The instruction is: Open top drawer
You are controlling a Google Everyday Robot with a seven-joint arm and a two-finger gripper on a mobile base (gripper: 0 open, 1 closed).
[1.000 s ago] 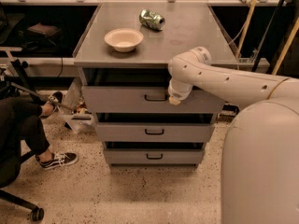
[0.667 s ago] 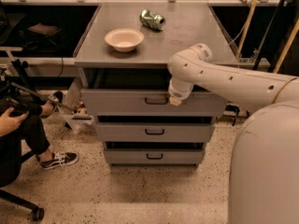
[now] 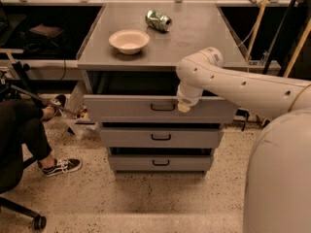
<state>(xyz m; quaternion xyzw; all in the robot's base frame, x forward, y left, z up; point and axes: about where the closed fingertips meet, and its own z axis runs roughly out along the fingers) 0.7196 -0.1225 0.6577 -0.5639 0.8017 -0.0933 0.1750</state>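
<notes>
The top drawer point(image 3: 126, 109) of the grey cabinet is pulled out, its wide flat front standing well forward of the two drawers below. Its small black bar handle point(image 3: 163, 107) sits at the centre of the front. My gripper point(image 3: 184, 107) hangs from the white arm just right of that handle, against the drawer's front near its top edge. The dark inside of the drawer shows behind the front, under the tabletop.
The cabinet top point(image 3: 194, 42) carries a cream bowl point(image 3: 129, 40) and a crushed green can point(image 3: 158, 20). Two shut lower drawers point(image 3: 160, 137) sit beneath. A seated person's leg and sneaker point(image 3: 60, 166) are at the left, with a chair caster point(image 3: 38, 222). My white base point(image 3: 279, 178) fills the right.
The top drawer has slid a little further out toward the camera, with the gripper still at its front. The person at left has shifted.
</notes>
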